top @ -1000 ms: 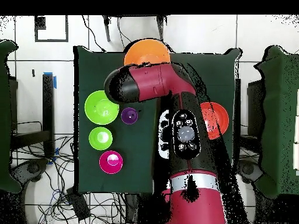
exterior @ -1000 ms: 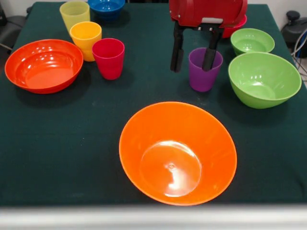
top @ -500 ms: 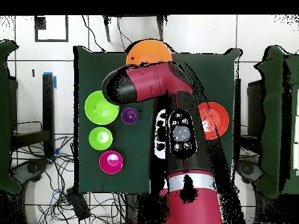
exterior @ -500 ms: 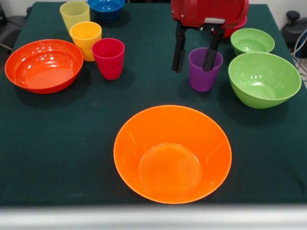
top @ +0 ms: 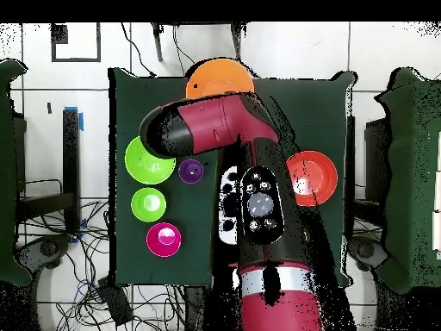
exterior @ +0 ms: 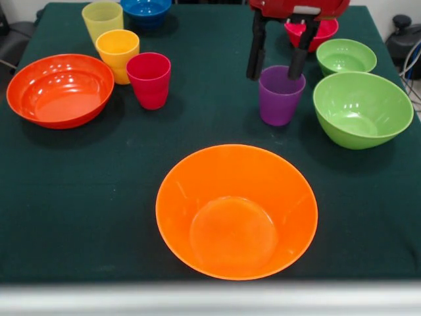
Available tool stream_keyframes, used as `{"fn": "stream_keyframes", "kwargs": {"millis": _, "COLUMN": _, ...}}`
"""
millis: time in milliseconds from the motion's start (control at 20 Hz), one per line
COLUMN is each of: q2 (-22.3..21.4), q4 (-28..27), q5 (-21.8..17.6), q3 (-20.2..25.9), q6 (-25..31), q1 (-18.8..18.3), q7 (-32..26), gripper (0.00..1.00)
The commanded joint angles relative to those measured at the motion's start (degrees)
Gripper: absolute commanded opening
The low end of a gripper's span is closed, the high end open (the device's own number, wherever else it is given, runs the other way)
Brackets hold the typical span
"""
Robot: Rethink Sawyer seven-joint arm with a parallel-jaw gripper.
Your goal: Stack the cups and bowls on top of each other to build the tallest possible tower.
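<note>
1. Gripper high above the table, between the purple cup and the large yellow-orange bowl, two black fingers spread wide apart, one finger to the left of the cup and clear of it, the other well above the cup, only overlapping its rim in view; no contact there
2. Purple cup upright on the green cloth, just left of the large green bowl and nearer the camera than the small green bowl
3. Small red-pink bowl partly hidden behind the red arm
4. Large yellow-orange bowl alone at the near edge, empty, mouth up
5. Orange-red bowl at far left; red-pink cup, yellow-orange cup and pale yellow cup in a diagonal row beside it
6. Blue bowl at the far edge, next to the pale yellow cup
7. Nothing stacked on anything: no tower begun
</note>
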Motion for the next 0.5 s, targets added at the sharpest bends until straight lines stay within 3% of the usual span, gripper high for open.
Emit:
{"fn": "stream_keyframes", "kwargs": {"millis": 50, "q2": -6.5, "q4": 12.3, "q5": 2.7, "q3": 3.6, "q6": 11.6, "q1": -1.6, "q7": -7.7, "gripper": 1.00}}
{"fn": "stream_keyframes", "kwargs": {"millis": 500, "q2": -5.0, "q4": 18.8, "q5": 2.9, "q3": 5.0, "q6": 2.4, "q1": -3.6, "q7": -3.0, "gripper": 1.00}}
